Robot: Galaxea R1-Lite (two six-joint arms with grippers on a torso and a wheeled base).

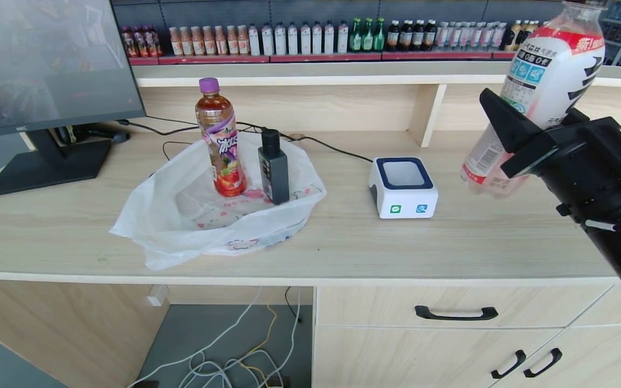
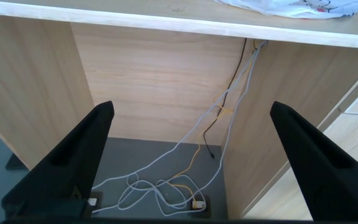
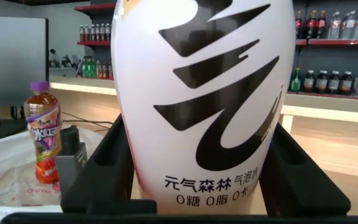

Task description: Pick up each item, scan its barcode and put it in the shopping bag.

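White bottle (image 1: 537,91), tilted, clamped in the right gripper (image 1: 531,126), at three o'clock from the scanner (image 1: 402,187); left gripper (image 2: 191,162) spread wide, holding nothing.

Left gripper (image 2: 191,106) spread wide, dark fingers (image 2: 73,168) flanking the frame's centre; there, tangled cables (image 2: 160,190) on the floor (image 2: 129,155) beneath the counter (image 2: 135,22); shopping bag (image 2: 291,7) at the frame's edge.

Bright, even shop light from above washed the pale wood-grain counter (image 1: 450,242), leaving only soft shadows under the crumpled white plastic shopping bag (image 1: 181,221). Hazy reflections veiled the dark flat monitor screen (image 1: 46,59); the wood-panelled recess (image 2: 154,93) beneath the counter lay dimmer.
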